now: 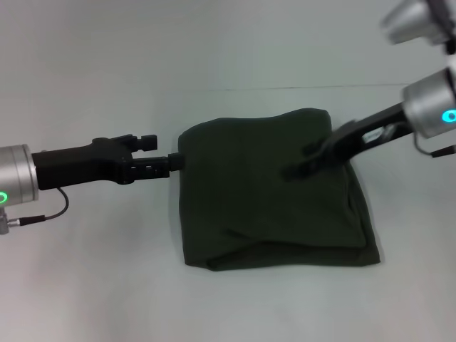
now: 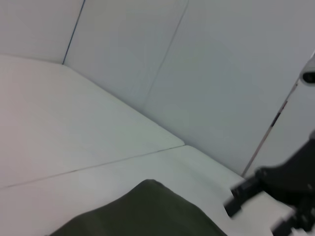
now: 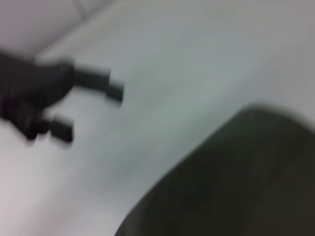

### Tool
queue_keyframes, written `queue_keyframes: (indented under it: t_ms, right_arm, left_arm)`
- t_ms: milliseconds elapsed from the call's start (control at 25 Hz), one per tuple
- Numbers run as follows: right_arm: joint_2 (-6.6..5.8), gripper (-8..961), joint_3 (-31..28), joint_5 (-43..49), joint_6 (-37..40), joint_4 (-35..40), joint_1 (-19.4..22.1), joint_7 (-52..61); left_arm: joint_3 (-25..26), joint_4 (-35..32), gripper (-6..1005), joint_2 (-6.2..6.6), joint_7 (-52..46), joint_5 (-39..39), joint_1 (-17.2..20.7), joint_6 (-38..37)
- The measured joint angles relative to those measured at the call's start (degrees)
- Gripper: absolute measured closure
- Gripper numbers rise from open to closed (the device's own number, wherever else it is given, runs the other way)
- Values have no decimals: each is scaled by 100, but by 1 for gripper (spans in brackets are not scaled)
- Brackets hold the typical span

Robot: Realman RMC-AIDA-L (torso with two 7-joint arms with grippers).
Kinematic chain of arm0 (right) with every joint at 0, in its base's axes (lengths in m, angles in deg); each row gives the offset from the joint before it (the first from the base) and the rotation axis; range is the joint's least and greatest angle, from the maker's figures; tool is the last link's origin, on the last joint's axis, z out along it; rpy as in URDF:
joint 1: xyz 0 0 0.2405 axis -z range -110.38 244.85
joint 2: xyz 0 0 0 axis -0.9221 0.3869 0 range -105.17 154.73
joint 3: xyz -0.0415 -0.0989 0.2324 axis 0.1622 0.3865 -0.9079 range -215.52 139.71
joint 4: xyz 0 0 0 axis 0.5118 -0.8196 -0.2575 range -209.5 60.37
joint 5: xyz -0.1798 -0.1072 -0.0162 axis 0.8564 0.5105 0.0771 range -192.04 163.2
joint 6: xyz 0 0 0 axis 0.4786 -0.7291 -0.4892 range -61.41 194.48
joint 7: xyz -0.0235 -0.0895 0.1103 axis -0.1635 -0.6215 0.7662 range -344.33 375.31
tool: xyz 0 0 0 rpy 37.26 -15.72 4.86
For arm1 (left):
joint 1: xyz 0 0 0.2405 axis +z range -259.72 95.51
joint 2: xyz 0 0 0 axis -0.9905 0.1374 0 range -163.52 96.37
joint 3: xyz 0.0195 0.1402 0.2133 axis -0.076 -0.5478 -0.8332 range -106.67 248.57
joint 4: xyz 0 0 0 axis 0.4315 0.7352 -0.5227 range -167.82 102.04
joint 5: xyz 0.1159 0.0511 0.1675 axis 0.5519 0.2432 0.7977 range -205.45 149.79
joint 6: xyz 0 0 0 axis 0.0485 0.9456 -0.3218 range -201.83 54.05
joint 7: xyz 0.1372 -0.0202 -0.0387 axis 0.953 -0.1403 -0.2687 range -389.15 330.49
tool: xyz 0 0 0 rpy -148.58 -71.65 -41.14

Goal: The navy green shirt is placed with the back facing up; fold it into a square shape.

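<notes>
The navy green shirt [image 1: 271, 196] lies folded into a rough square in the middle of the white table, plain side up, with no lettering showing. My left gripper [image 1: 169, 152] is open at the shirt's upper left edge, and its lower finger is held well above the cloth. My right gripper [image 1: 296, 162] is open and hovers over the shirt's upper right part. The left wrist view shows a shirt corner [image 2: 142, 214] and the right gripper [image 2: 256, 211]. The right wrist view shows the shirt [image 3: 236, 182] and the left gripper [image 3: 88, 108].
The white table [image 1: 92, 271] spreads all around the shirt. A thin seam [image 1: 285, 88] runs across its far part. White wall panels [image 2: 206, 73] stand behind the table. Part of my right arm [image 1: 417, 21] shows at the top right.
</notes>
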Motion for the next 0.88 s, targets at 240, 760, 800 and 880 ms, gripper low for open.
queue_keyframes:
  t_ms: [240, 760, 800, 880]
  right_arm:
    - [-67, 26, -565, -1018, -435, -55, 685, -876]
    - [15, 25, -740, -1348, -437, -62, 1449, -1512]
    - [20, 25, -794, -1403, -403, -66, 1517, -1639]
    - [23, 25, -895, -1603, -307, -90, 1686, -1949]
  left_arm:
    - [-33, 18, 49, -44, 185, -27, -53, 42]
    - [-306, 834, 49, -61, -2026, 24, -376, 1188]
    - [-385, 848, 49, -55, -2320, 47, -405, 1293]
    - [-493, 873, 50, -22, -3012, 184, -484, 1527]
